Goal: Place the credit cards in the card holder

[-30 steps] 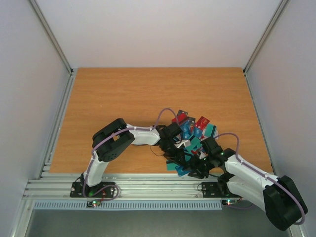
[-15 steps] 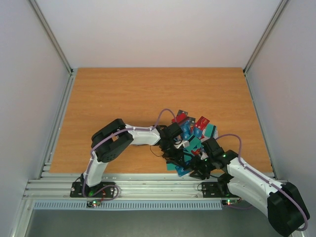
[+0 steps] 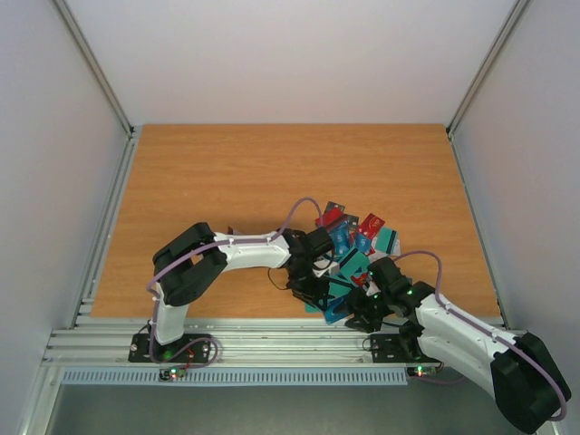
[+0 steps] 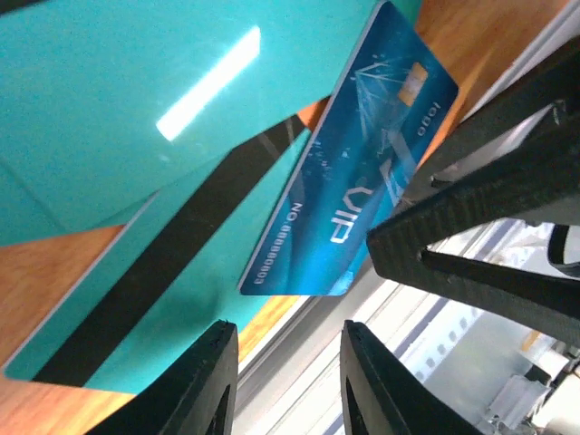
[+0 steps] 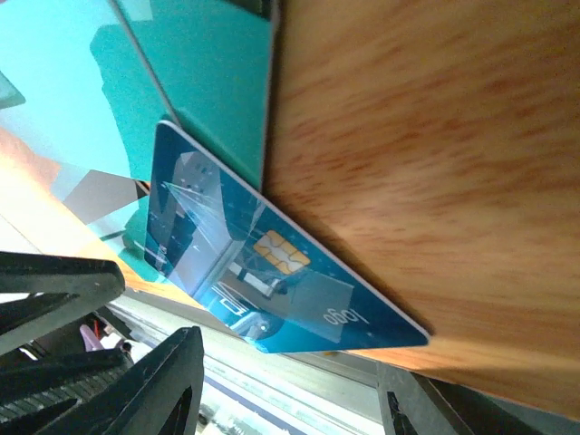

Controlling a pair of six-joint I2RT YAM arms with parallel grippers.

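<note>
Credit cards (image 3: 355,243) lie heaped at the table's (image 3: 227,181) near right. Left gripper (image 4: 288,333) is partly open and empty. Right gripper (image 5: 290,372) is wider and empty. I see a blue card (image 4: 353,172) overlapping a teal card (image 4: 136,109) just ahead.

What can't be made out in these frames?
Card holder: in no view; in the top view the left arm and right arm cover the near credit cards.
Both jaws' spacing: top view, too small and dark.
Large teal card: left wrist view, cut off by the top and left edges.
</note>
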